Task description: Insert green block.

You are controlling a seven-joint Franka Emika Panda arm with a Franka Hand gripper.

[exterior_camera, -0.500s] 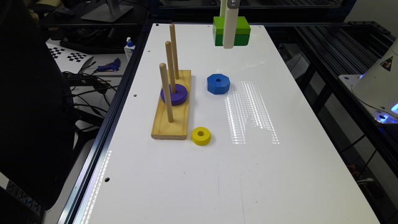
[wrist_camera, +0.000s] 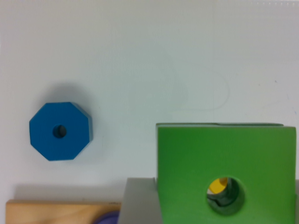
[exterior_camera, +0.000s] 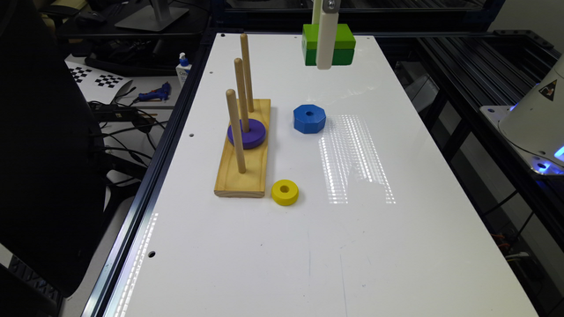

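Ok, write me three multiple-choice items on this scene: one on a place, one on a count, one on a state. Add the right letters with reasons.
1. Where is the purple ring?
A. On the middle peg of the wooden base
B. Loose on the table beside the yellow ring
C. On top of the blue block

2. How many pegs stand on the wooden base?
A. Two
B. Three
C. Four

3. What state is the green block in?
A. Lying flat on the table
B. Threaded on a peg
C. Held up off the table by the tool

Answers:
1 A, the ring sits around the middle peg, down on the base.
2 B, three upright pegs show in the exterior view.
3 C, the wrist view shows the block gripped, with the table and the blue block well below it.
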